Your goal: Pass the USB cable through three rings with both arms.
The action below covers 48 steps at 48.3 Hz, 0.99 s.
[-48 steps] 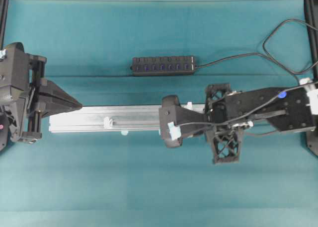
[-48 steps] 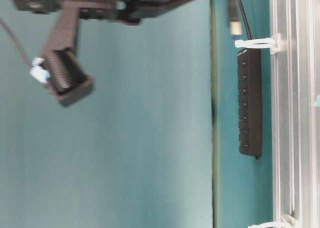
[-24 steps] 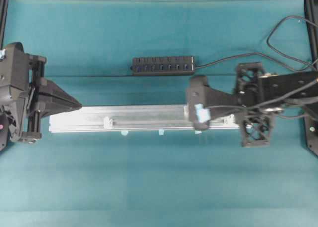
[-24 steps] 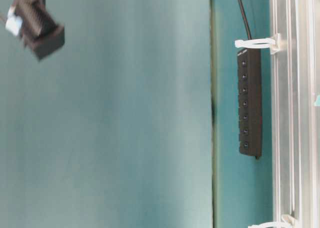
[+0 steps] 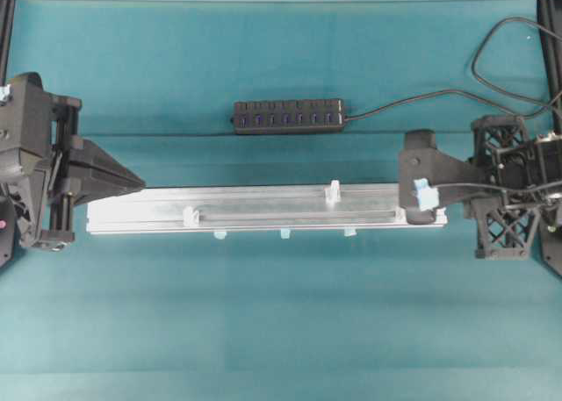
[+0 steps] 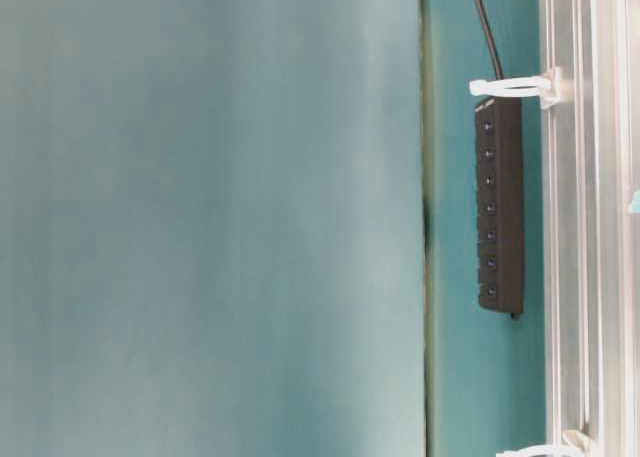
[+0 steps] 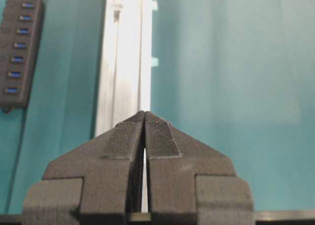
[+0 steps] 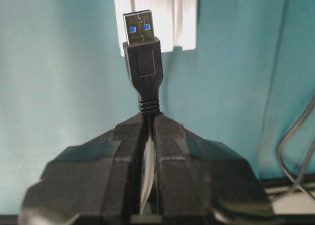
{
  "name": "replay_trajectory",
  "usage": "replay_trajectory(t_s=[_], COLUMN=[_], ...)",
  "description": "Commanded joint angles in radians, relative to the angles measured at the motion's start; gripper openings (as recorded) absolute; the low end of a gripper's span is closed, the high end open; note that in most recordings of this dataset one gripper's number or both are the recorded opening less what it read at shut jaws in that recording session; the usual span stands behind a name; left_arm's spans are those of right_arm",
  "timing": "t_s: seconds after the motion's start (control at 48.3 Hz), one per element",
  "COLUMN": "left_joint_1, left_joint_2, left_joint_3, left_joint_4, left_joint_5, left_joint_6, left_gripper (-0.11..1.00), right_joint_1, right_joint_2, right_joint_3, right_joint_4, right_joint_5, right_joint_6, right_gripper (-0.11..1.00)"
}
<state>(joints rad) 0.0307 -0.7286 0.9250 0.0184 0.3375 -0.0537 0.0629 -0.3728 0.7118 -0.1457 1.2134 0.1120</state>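
Lying lengthwise across the teal table (image 5: 263,313), touched by neither arm: long silver aluminium rail (image 5: 263,210). Parked off the rail's left end, tip aimed along it and apart from it: left gripper (image 5: 133,185), fingers (image 7: 127,141) pressed together on nothing, only a hairline seam between the pads in the left wrist view. Hung over the rail's right end: right gripper (image 5: 413,183), pale-blue tape patch on its side, fingers (image 8: 170,136) pinched on the USB cable (image 8: 142,62) just behind the plug, silver tip with blue insert pointing at the rail's end face. Stayed beyond the rail, well apart from it: black multi-port hub (image 5: 288,116), own lead running off to the right edge. Stood upright on the rail: whitish rings, one near the left end (image 5: 189,215), one right of the middle (image 5: 333,190), a third (image 5: 402,215) partly hidden under the right gripper. Stuck along the rail's near edge: small pale-blue tape tabs (image 5: 284,234).
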Motion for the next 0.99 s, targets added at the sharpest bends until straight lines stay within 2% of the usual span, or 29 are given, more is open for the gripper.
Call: replay_trajectory(t_s=[0.0, 0.249, 0.435, 0.974], left_joint_1=[0.005, 0.005, 0.008, 0.009], left_joint_2=[-0.002, 0.0, 0.006, 0.026], left_joint_3=[-0.014, -0.014, -0.014, -0.021], left_joint_4=[0.003, 0.003, 0.003, 0.003], left_joint_5=[-0.006, -0.006, -0.005, -0.005], left_joint_6=[-0.003, -0.003, -0.003, -0.006], left_gripper=[0.02, 0.02, 0.02, 0.02], right_joint_1=[-0.002, -0.009, -0.041, -0.061], right_joint_2=[-0.009, -0.002, 0.003, 0.051], right_joint_3=[0.025, 0.1, 0.147, 0.196], right_joint_4=[0.009, 0.011, 0.011, 0.018], right_joint_5=[-0.04, -0.161, -0.206, -0.373], right_joint_6=[0.017, 0.028, 0.028, 0.026], right_gripper=[-0.08, -0.08, -0.08, -0.08])
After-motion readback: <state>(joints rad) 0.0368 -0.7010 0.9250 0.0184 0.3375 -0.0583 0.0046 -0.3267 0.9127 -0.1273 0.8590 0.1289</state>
